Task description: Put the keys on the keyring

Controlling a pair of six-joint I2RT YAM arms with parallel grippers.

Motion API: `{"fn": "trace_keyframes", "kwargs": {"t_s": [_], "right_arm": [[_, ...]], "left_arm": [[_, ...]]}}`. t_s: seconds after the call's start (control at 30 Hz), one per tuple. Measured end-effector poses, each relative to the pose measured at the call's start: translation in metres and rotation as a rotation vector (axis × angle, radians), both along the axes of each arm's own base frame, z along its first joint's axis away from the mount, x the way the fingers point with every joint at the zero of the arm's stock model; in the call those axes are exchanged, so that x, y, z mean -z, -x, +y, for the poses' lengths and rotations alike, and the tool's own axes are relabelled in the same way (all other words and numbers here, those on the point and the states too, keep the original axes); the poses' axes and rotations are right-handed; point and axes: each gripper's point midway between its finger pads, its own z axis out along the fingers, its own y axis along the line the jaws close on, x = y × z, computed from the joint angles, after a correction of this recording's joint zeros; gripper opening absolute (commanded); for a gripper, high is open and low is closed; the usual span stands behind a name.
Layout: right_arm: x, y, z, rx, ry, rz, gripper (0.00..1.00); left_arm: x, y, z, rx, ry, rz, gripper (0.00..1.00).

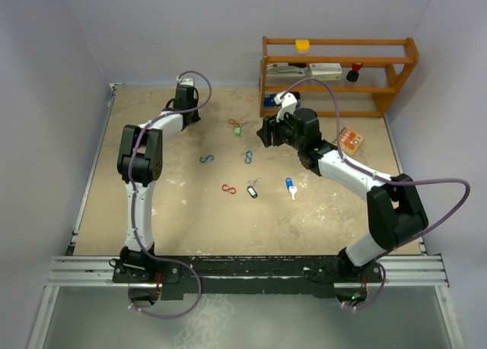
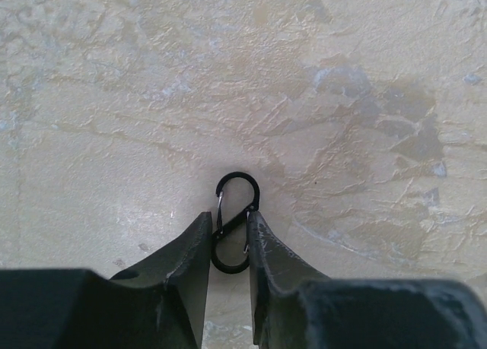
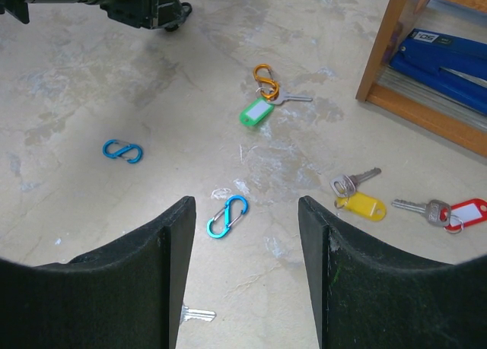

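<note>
1. The left hand [image 2: 229,221] holds its two dark fingers [image 2: 190,250] close together.
2. They press on the lower loop of a black S-shaped clip [image 2: 236,217].
3. The clip lies on the pale table [image 2: 342,98].

In the top view the wooden shelf [image 1: 338,75] shuts off the upper right, an orange box [image 1: 350,141] just below its right end, while the left arm [image 1: 141,155] lines the left side; keys [image 1: 253,190] and clips [image 1: 206,159] dot the centre, well apart, with bare desk [image 1: 190,227] between them and along the bottom. A blue clip [image 3: 227,217] lies on the desk beyond the open right gripper [image 3: 245,204]; a black clip [image 2: 232,221] fills the left gripper [image 2: 228,214].
</note>
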Motion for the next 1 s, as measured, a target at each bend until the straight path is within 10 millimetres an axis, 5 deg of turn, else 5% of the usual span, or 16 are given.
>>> {"fn": "trace_keyframes", "kwargs": {"t_s": [0.13, 0.57, 0.83, 1.0], "right_arm": [[0.000, -0.001, -0.001, 0.004, 0.001, 0.000, 0.60], [0.006, -0.006, -0.015, 0.080, 0.021, 0.021, 0.59], [0.023, -0.023, -0.061, 0.270, 0.053, 0.135, 0.59], [0.051, -0.036, -0.078, 0.335, 0.077, 0.237, 0.59]], "left_arm": [[0.000, 0.000, -0.001, 0.005, 0.005, 0.000, 0.00], [-0.002, 0.004, -0.006, 0.021, 0.029, -0.002, 0.00], [-0.007, 0.039, -0.012, 0.029, 0.055, 0.044, 0.00], [-0.037, 0.068, -0.037, 0.053, 0.057, 0.008, 0.00]]}}
